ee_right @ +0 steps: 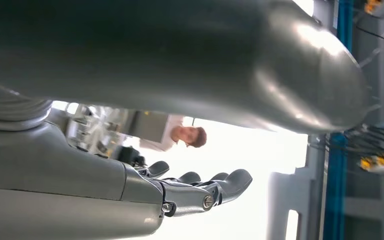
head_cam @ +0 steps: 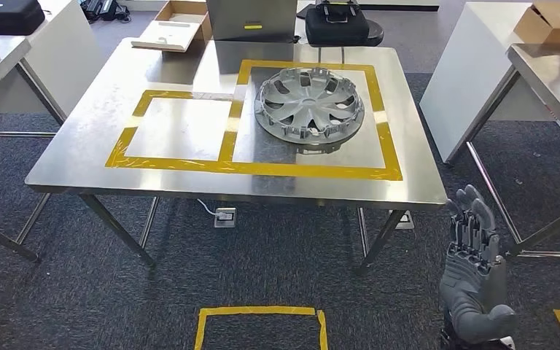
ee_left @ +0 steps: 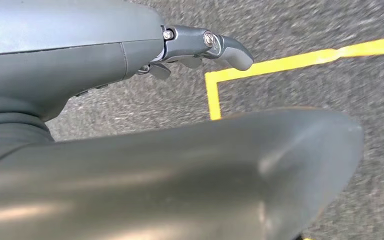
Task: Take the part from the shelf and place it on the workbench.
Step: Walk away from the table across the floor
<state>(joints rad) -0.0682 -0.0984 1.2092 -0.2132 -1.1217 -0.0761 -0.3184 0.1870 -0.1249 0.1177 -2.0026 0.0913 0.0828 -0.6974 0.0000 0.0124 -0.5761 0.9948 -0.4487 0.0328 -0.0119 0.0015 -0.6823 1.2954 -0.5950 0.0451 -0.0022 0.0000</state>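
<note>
The part, a silver wheel cover (head_cam: 309,107), lies flat on the steel workbench (head_cam: 80,157), inside the larger yellow-taped square (head_cam: 388,138) on the right. My right hand (head_cam: 474,273) is raised below the bench's near right corner, off the table, fingers straight and apart, holding nothing. In the right wrist view that right hand (ee_right: 195,192) is open against a bright background. In the left wrist view my left hand (ee_left: 200,47) hangs over the carpet with fingers extended and nothing in them.
A smaller taped square (head_cam: 179,130) to the left of the wheel cover is bare. Other tables stand at the left (head_cam: 0,55) and right (head_cam: 554,73). Cardboard boxes (head_cam: 179,25) and a black case (head_cam: 335,25) lie beyond the bench. Yellow floor tape (head_cam: 259,313) marks the carpet. A person (ee_right: 180,135) stands far off.
</note>
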